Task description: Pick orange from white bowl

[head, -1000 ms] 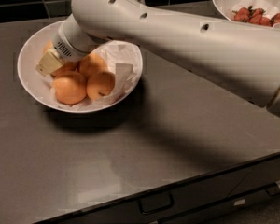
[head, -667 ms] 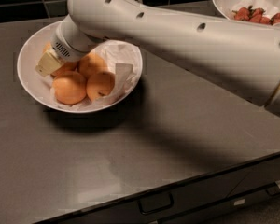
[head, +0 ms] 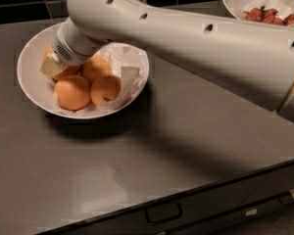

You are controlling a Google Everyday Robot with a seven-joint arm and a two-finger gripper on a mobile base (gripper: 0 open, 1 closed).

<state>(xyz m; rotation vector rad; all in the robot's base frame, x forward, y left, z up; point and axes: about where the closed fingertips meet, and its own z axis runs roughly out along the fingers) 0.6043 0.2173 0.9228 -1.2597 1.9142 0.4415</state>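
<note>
Hardly anything has moved since a second ago: the arm (head: pixel 186 38) has only nudged a touch toward the left edge, and the claw (head: pixel 53 65) stays buried in the same spot. The fruit has not shifted either.

The white bowl (head: pixel 29 82) sits near the far left corner of the dark bench (head: pixel 186 146), lined with crumpled white paper (head: pixel 130 75). The claw is down inside it, on the side nearest the left edge, its pale tip pressed against the orange (head: pixel 68 73). That orange lies at the left of the pile, mostly hidden beneath the wrist, with only slivers of its skin peeking out. It's round, so there's no long axis to call, and which way it points I can't tell. Clenched or released? I cannot tell that either, as the wrist covers too much of the claw.

The smaller oranges (head: pixel 72 92) crowd just beside it, toward the front and right of the bowl, touching one another.

The arm sweeps in from the right edge, passing over the bench. At the far right corner a second bowl (head: pixel 235 4) holds strawberries (head: pixel 269 14). Below the front edge there's a drawer handle (head: pixel 162 213).
</note>
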